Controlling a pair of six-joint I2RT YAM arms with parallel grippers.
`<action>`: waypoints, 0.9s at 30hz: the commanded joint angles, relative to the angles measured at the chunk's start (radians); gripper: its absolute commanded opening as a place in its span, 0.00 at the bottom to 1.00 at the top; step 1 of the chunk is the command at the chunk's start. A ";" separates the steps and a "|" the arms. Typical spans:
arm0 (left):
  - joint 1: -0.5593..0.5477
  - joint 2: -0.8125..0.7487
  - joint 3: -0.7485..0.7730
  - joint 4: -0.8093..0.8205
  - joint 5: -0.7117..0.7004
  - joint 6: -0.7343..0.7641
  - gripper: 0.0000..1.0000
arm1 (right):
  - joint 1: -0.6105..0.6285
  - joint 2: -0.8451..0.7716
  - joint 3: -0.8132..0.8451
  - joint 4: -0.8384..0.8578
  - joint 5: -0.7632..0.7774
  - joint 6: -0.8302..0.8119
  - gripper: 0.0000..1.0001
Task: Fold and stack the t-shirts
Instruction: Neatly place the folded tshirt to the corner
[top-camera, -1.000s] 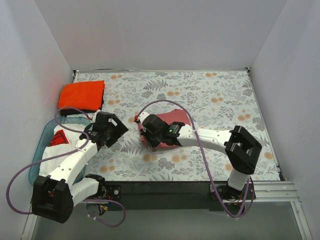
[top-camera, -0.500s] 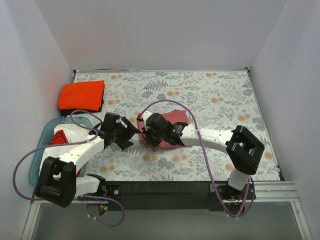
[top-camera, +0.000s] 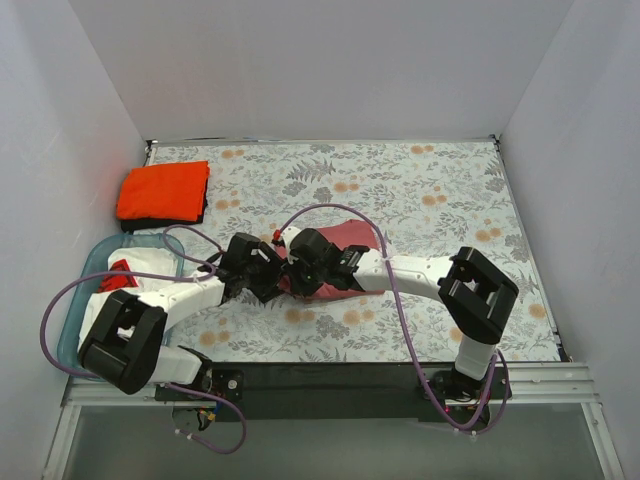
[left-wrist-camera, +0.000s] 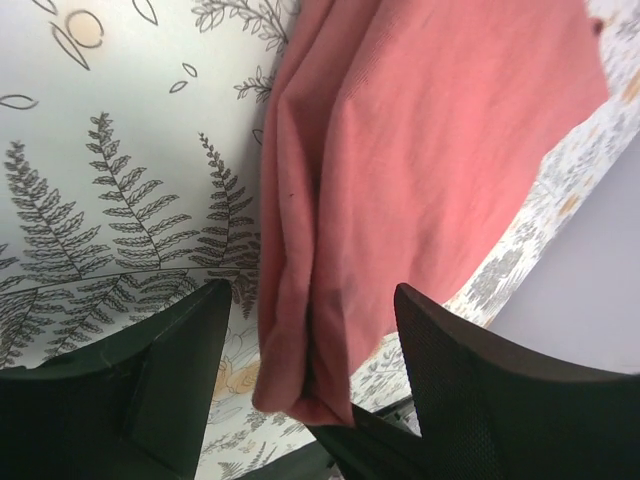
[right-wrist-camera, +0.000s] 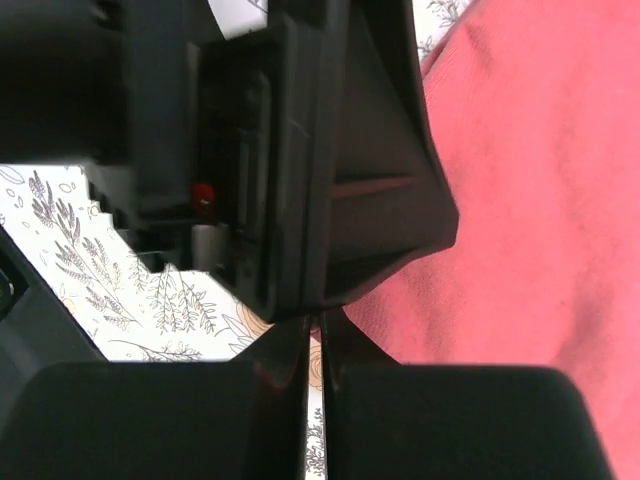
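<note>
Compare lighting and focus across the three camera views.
Top external: even, soft light, sharp, faint shadows on the table. Left wrist: rose-red t-shirt crisp, left gripper dark, near. Right wrist: black hardware fills the frame, blurred and underlit; shirt soft-focused.

Top view centre: dusty rose-red t-shirt (top-camera: 352, 238), plain; upper left: bright orange t-shirt (top-camera: 163, 189), plain, with a black t-shirt (top-camera: 150, 224) edge under it. Tablecloth (top-camera: 420, 190) is off-white with a grey fern/leaf print and scattered small orange flowers. Left edge: translucent blue bin (top-camera: 76, 310) with red cloth (top-camera: 118, 270) inside; left arm (top-camera: 170, 297) and right arm (top-camera: 415, 270) white with black joints, left gripper (left-wrist-camera: 312, 300) matte black, cables (top-camera: 400, 320) purple, walls (top-camera: 320, 70) plain pale grey.
</note>
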 joint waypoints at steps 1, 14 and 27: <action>-0.001 -0.093 -0.029 0.037 -0.077 -0.033 0.65 | -0.005 0.005 0.001 0.048 -0.032 0.010 0.01; -0.014 0.001 -0.046 0.058 -0.025 -0.027 0.61 | -0.005 -0.009 -0.007 0.059 -0.027 0.013 0.01; -0.008 0.041 0.125 -0.081 -0.258 0.238 0.00 | -0.008 -0.028 -0.017 0.044 -0.035 0.012 0.23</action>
